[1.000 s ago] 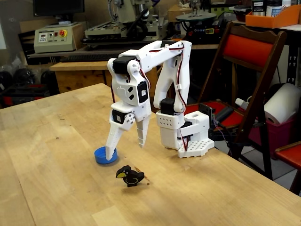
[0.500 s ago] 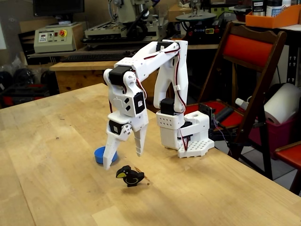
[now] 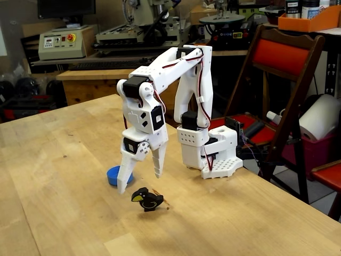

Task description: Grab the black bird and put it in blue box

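The black bird (image 3: 146, 199), a tiny toy with a yellow beak, stands on the wooden table (image 3: 53, 176) near its front. Just behind and left of it lies the blue box (image 3: 113, 175), a shallow round cap partly hidden by one white finger. My gripper (image 3: 139, 183) hangs over the table with its two white fingers pointing down and spread apart, open and holding nothing. Its tips hover a little above and behind the bird, between bird and cap.
The arm's white base (image 3: 210, 152) sits at the table's right edge. A red folding chair (image 3: 282, 80) stands behind it on the right. A workbench with machines (image 3: 106, 37) fills the background beyond the table.
The gripper has swung forward and down from over the blue cap toward the bird, mostly in the first half second. Bird and cap have not moved.
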